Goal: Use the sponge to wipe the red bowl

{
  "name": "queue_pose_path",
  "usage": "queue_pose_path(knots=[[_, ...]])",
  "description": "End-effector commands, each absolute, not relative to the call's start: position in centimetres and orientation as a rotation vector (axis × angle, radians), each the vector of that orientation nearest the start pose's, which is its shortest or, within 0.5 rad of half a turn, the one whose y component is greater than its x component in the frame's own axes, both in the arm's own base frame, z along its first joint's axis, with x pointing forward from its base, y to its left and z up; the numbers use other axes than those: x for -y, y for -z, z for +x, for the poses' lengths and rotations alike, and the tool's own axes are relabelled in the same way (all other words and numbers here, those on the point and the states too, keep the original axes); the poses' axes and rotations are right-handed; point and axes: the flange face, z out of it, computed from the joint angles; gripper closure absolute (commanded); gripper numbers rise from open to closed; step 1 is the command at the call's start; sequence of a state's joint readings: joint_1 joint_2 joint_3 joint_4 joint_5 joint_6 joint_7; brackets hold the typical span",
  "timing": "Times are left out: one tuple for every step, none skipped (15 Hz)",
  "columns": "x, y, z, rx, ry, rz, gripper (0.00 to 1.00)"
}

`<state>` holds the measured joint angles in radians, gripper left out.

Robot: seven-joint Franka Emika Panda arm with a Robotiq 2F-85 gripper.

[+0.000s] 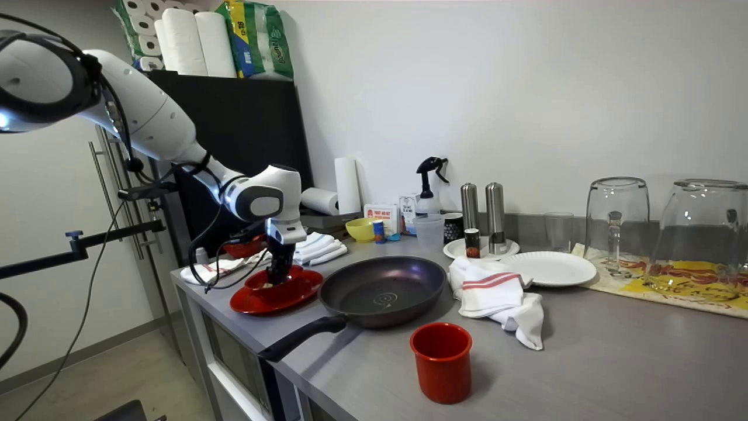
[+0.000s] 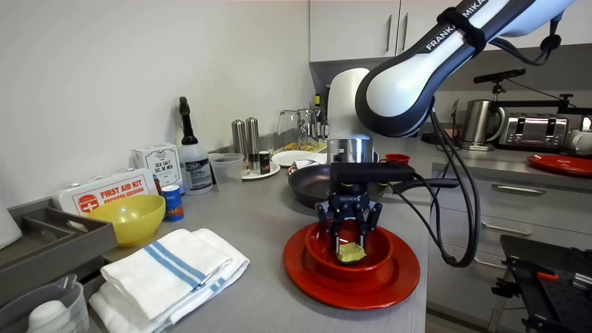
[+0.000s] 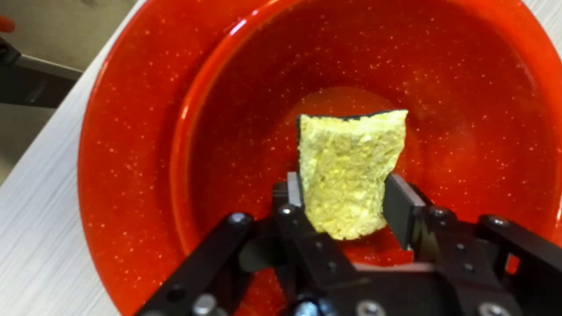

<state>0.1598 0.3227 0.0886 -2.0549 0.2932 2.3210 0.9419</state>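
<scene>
The red bowl (image 2: 319, 253) is speckled and glossy, resting on a wider red plate (image 2: 296, 282) close to the counter's edge. It shows in both exterior views and fills much of the wrist view. Down inside the bowl, my gripper (image 3: 346, 191) is shut on the sponge (image 3: 355, 147), a yellow piece with a dark backing layer. The pads (image 3: 398, 210) press it from both sides, and its free end sticks out beyond the fingertips. Whether the sponge touches the bowl's floor, I cannot tell. Part of the bowl's near side is hidden behind the gripper in the wrist view.
A black frying pan (image 1: 383, 292) stands right beside the plate, its handle (image 1: 304, 337) reaching past the counter edge. Further along is a red cup (image 1: 442, 368). Folded white towels (image 2: 171, 268) and a yellow bowl (image 2: 132, 219) lie on the plate's wall side.
</scene>
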Motion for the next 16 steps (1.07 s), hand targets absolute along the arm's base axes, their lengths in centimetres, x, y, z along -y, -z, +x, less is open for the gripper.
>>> queue_pose_path(knots=[[-15.2, -27.5, 56.9, -1.315, -0.17, -2.73, 0.77], [-15.3, -27.7, 56.9, -1.31, -0.136, -2.745, 0.77], [-15.5, -27.8, 57.0, -1.306, -0.108, -2.759, 0.77], [-15.6, -27.9, 57.0, -1.302, -0.071, -2.773, 0.77], [-15.8, -28.2, 57.0, -1.292, -0.023, -2.791, 0.77], [-15.9, -28.4, 57.0, -1.286, 0.034, -2.811, 0.77], [-16.0, -28.6, 57.1, -1.276, 0.112, -2.83, 0.77], [-16.1, -28.8, 57.1, -1.266, 0.174, -2.847, 0.77], [-16.3, -28.9, 57.1, -1.256, 0.233, -2.862, 0.77], [-16.4, -29.0, 57.2, -1.25, 0.288, -2.874, 0.77], [-16.5, -29.1, 57.2, -1.249, 0.33, -2.882, 0.77], [-16.6, -29.1, 57.2, -1.25, 0.37, -2.889, 0.77], [-16.7, -29.2, 57.2, -1.25, 0.407, -2.895, 0.77], [-16.8, -29.3, 57.2, -1.252, 0.441, -2.9, 0.77], [-16.9, -29.4, 57.2, -1.255, 0.475, -2.902, 0.77], [-17.0, -29.5, 57.2, -1.257, 0.506, -2.903, 0.77]])
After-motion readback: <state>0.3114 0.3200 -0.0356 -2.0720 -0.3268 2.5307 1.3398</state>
